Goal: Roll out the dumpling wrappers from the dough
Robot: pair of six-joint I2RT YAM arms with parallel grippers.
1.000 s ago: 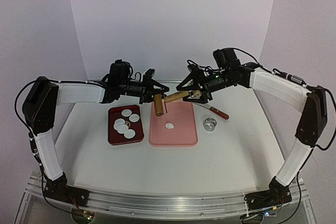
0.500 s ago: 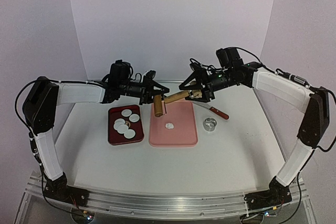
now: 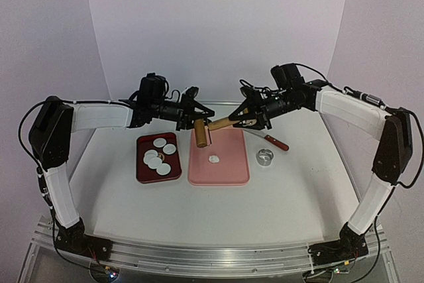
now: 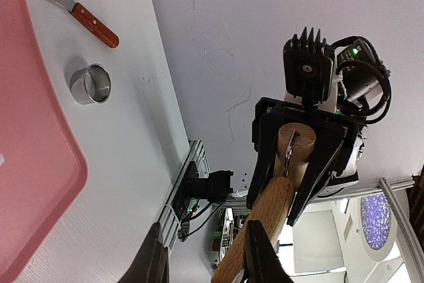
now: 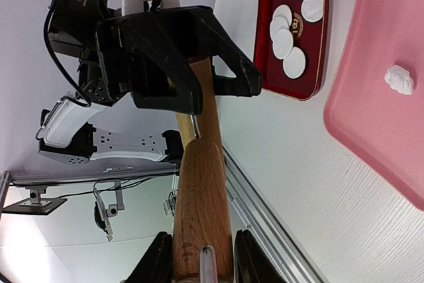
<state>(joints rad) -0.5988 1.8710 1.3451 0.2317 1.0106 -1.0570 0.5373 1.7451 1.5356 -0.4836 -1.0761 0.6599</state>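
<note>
A wooden rolling pin [image 3: 202, 133] hangs in the air over the back of the pink board [image 3: 225, 173], held from both sides. My left gripper [image 3: 194, 120] is shut on its roller end. My right gripper [image 3: 240, 120] is shut on the handle [image 5: 201, 210], with a finger pressed on each side. The dough [image 3: 213, 159] is a small white lump on the board, also visible in the right wrist view [image 5: 399, 79]. Several round dumpling wrappers [image 3: 159, 154] lie in the red tray [image 3: 141, 171] to the left. In the left wrist view the handle [image 4: 258, 220] runs up between my fingers.
A metal ring cutter [image 3: 265, 158] stands on the table right of the board. Behind it lies a scraper with a red-brown handle [image 3: 275, 142]. White walls close in the back and both sides.
My right gripper has shifted slightly left and closed on the rolling pin's handle. The left arm and the pin have hardly moved.
</note>
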